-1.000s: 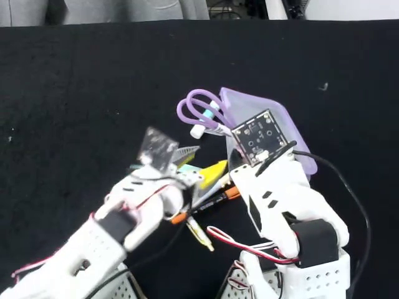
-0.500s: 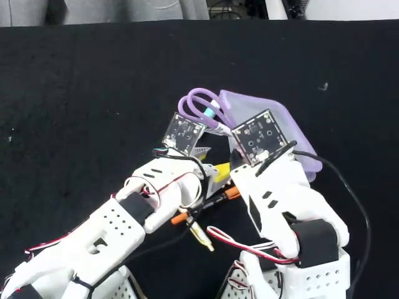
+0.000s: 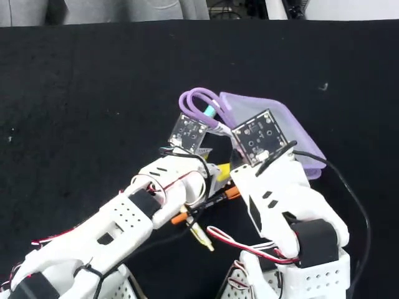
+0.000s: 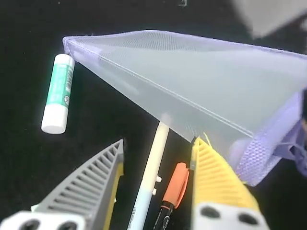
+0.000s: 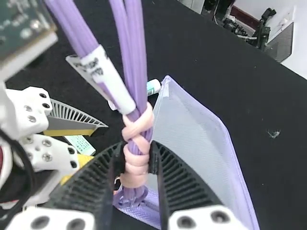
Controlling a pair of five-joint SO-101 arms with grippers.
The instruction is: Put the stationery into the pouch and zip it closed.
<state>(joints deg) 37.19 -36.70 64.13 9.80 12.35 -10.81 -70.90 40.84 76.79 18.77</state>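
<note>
A purple mesh pouch (image 3: pixel 280 128) lies tilted, its open edge raised, with a purple cord loop (image 3: pixel 198 101) at one end. My right gripper (image 5: pixel 135 160) is shut on the pink braided base of that cord (image 5: pixel 135 143), holding the pouch (image 5: pixel 192 134) up. My left gripper (image 4: pixel 157 142) is open just in front of the pouch mouth (image 4: pixel 192 81), its grey and yellow fingers on either side of a white pen (image 4: pixel 151 177) and beside an orange marker (image 4: pixel 171 189). A green-and-white glue stick (image 4: pixel 57 93) lies beside the pouch corner.
An orange marker (image 3: pixel 215 199) and another pen (image 3: pixel 201 235) lie between the two arms on the black table (image 3: pixel 81 93). The two arms stand close together. The table's left and far parts are bare.
My left arm has swung forward and to the right, bringing its wrist up against the cord loop and pouch mouth. The pouch has shifted slightly. The right arm has held still.
</note>
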